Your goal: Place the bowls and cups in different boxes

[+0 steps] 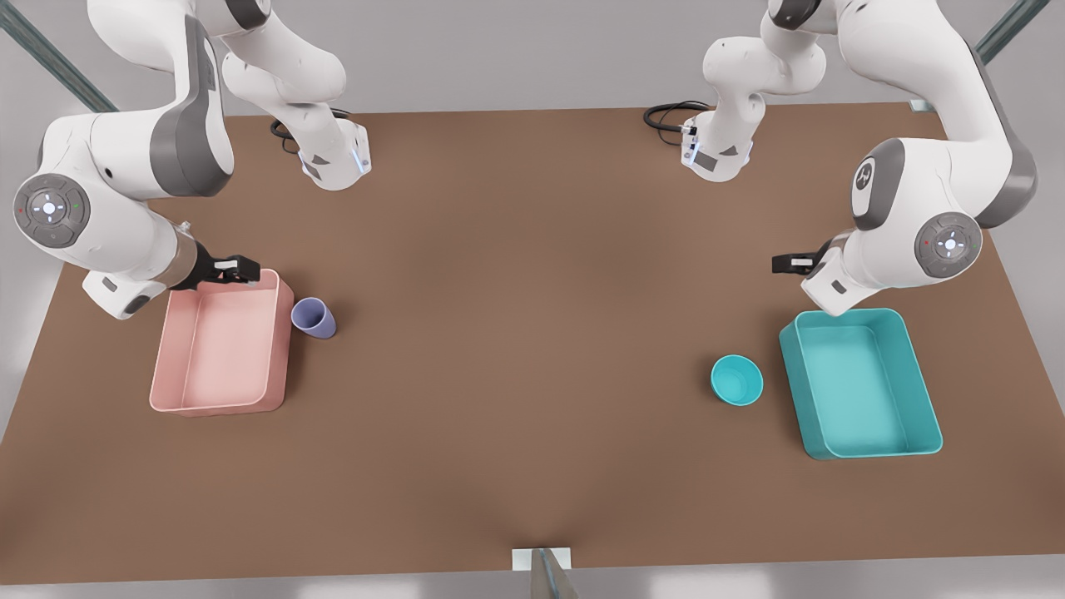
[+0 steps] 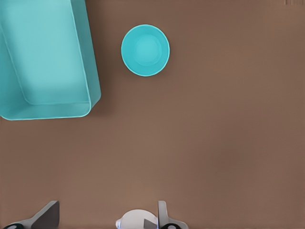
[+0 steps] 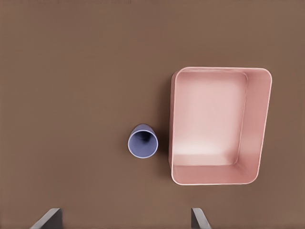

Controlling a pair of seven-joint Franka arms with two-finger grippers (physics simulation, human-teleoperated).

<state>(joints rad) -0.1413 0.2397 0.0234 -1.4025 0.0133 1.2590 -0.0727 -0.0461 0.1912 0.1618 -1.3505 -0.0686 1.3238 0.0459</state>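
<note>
The left claw [image 1: 790,264] hung spread above the teal box's [image 1: 915,399] far edge; the bowl [image 1: 737,380] stood just beside it. The right claw [image 1: 237,268], also spread, should descend straight over the cup [image 1: 314,318] beside the pink box [image 1: 274,349].

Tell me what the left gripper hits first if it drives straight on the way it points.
Probably the bare brown table: the left gripper, open, points down beside the teal rectangular tray, short of the round teal bowl. The right gripper waits near the pale pink rectangular tray.
</note>
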